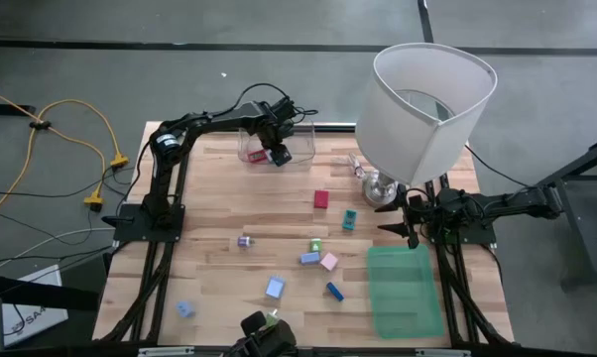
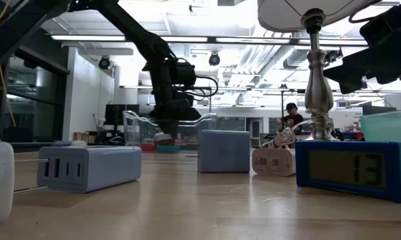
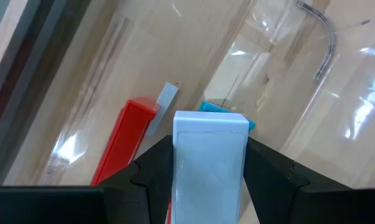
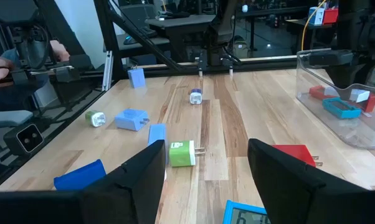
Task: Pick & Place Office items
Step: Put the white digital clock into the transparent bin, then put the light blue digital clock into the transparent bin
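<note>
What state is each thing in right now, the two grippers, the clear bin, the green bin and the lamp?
Left gripper: shut on a white block-shaped office item, over the clear plastic bin.
Right gripper: open, empty, beside the lamp.
Clear plastic bin: upright, holding a red item and a teal one.
Translucent green bin: upright, nothing visible inside.
White-shaded lamp: standing upright on the table.

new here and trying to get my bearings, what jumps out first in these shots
The big white lamp dominates the table's far right corner, its shade tilted over a metal base. At the far left, the left gripper hangs over a clear plastic bin, shut on a white block, with a red piece and a teal one already inside. Small coloured chargers and blocks lie scattered mid-table, and a green bin sits near right.
</note>
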Controlling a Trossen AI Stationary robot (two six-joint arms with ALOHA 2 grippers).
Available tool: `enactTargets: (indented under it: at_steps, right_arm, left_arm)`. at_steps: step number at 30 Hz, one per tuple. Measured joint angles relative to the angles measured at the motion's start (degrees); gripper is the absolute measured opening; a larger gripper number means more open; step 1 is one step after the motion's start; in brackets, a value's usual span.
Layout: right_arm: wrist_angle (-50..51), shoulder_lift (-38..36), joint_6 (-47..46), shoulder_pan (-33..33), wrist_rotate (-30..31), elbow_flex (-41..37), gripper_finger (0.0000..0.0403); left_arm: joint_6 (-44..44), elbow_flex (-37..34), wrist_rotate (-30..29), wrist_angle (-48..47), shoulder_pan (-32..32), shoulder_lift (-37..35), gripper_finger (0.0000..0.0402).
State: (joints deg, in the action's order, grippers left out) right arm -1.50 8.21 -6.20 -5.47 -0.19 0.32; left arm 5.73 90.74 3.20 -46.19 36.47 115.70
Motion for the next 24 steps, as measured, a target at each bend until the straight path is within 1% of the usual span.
enactTargets:
  at_steps: [9,24]
  right_arm:
    - [0.0,0.0,0.0,0.0,0.0,0.0,0.0215]
    - [0.0,0.0,0.0,0.0,0.0,0.0,0.0215]
  left_arm:
    - [0.2,0.0,1.8,0.0,-0.1,0.0,0.019]
    - [-0.1,0.0,1.5,0.0,-0.3,0.0,0.0192]
